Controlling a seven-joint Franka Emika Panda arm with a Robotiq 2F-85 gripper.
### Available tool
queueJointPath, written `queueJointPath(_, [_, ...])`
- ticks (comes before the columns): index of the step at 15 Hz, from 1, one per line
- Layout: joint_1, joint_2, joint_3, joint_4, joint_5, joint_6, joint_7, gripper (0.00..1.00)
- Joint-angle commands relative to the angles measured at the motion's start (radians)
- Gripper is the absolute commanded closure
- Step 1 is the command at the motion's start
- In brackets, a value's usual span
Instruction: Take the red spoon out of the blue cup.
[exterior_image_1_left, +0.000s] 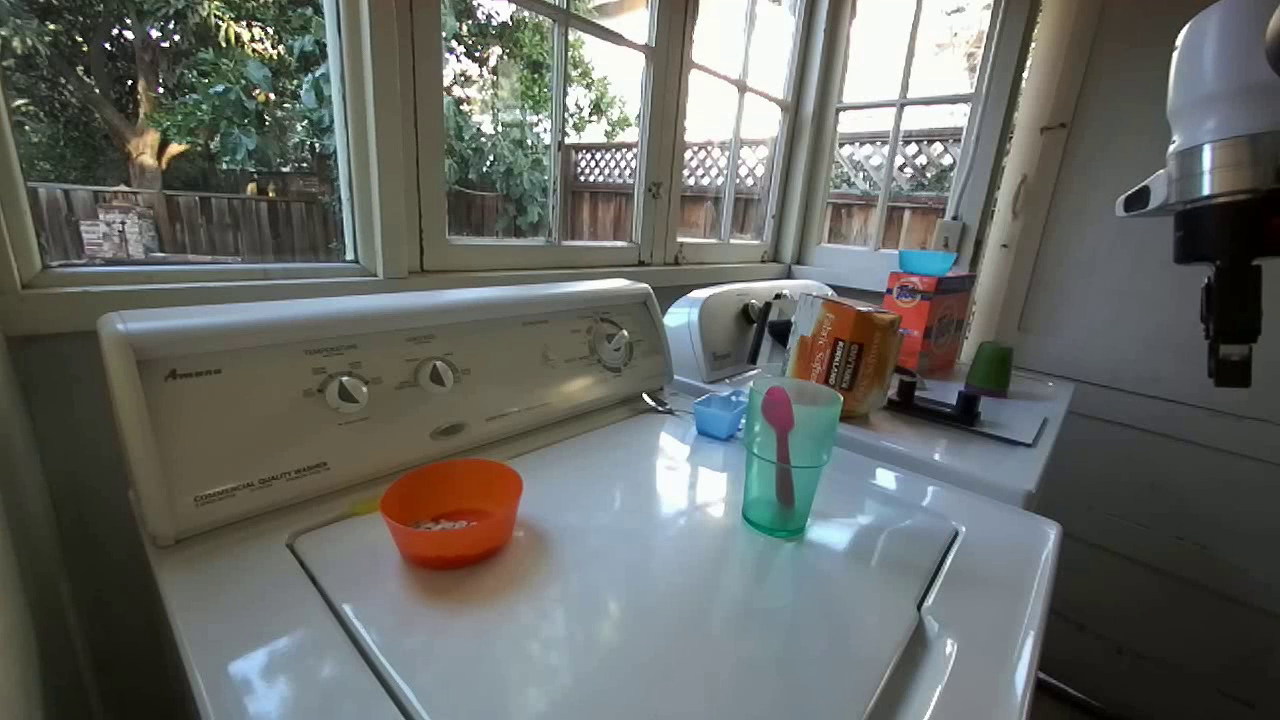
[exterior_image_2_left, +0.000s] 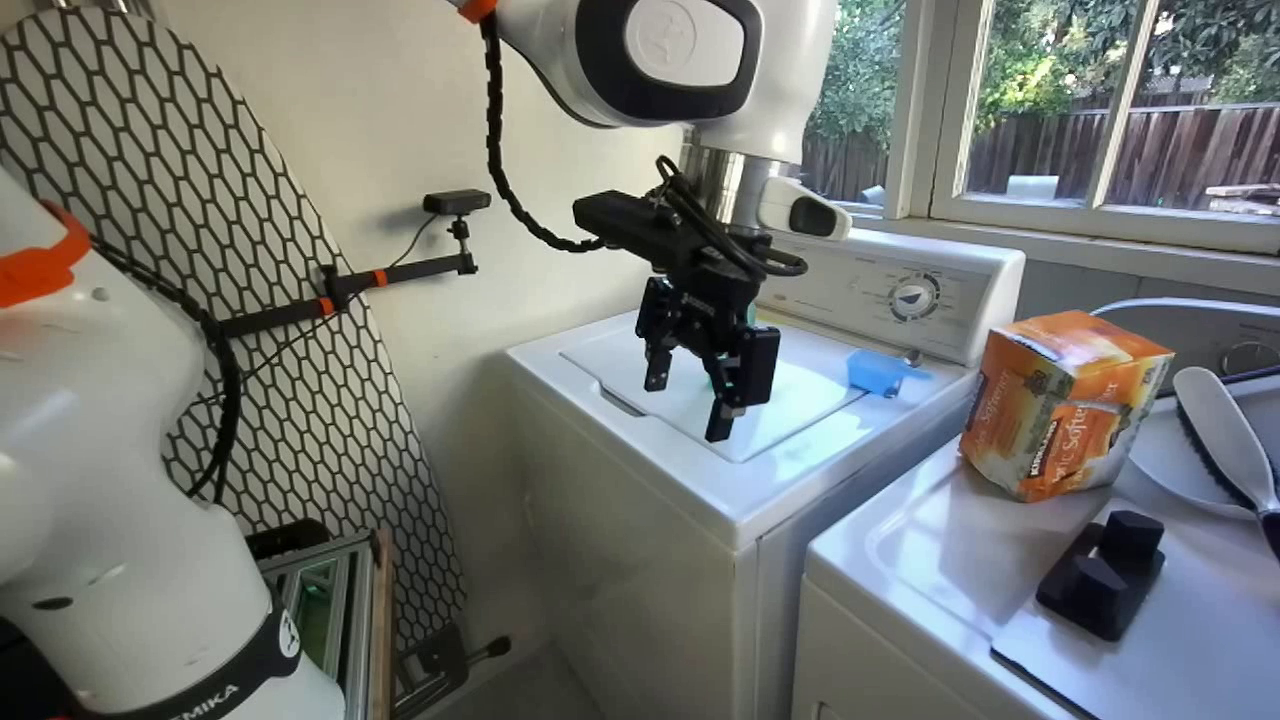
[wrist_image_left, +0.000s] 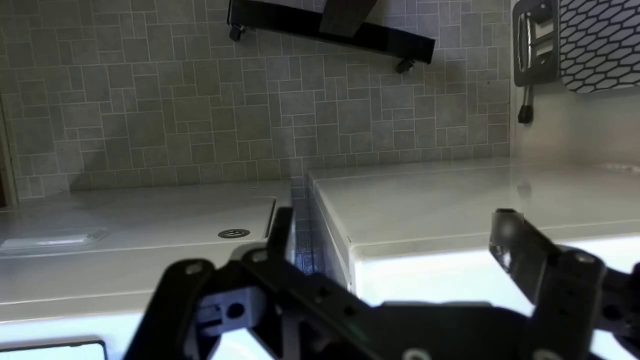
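Note:
The teal translucent blue cup (exterior_image_1_left: 815, 450) stands upright on the white washer lid in an exterior view. The pinkish-red spoon (exterior_image_1_left: 777, 410) stands inside it, bowl end up near the rim and handle down, seen through the wall. In an exterior view only slivers of teal (exterior_image_2_left: 752, 314) show behind my gripper (exterior_image_2_left: 688, 402). My gripper (exterior_image_1_left: 1230, 370) hangs in the air, fingers down, well apart from the cup. In the wrist view the fingers of my gripper (wrist_image_left: 395, 222) are wide apart with nothing between them. Cup and spoon are out of the wrist view.
An orange bowl (exterior_image_1_left: 450, 530) with small white bits sits on the washer (exterior_image_1_left: 600, 640). A small blue container (exterior_image_1_left: 718, 415) is behind the cup. An orange softener box (exterior_image_2_left: 1065, 410) and a black-knobbed board (exterior_image_2_left: 1100, 580) rest on the neighbouring dryer. The washer's control panel (exterior_image_1_left: 400, 400) rises behind.

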Motion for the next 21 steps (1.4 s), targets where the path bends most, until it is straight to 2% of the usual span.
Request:
queueJointPath(1, [0.039,0.003,0.054,0.028,0.008,0.012,0.017,0.0])
queueJointPath(6, [0.134,0.018,0.169,0.114,0.027,0.027,0.057,0.0])
queueJointPath(12, [0.191,0.181,0.291,0.322,-0.014,0.115,0.307,0.0])
queueJointPath(17, [0.222,0.364,0.324,0.478,-0.144,0.232,0.542,0.0])
queueJointPath(18, [0.216,0.275,0.312,0.402,-0.092,0.202,0.461,0.0])
queueJointPath(21, [0.223,0.307,0.308,0.423,-0.097,0.21,0.469,0.0])
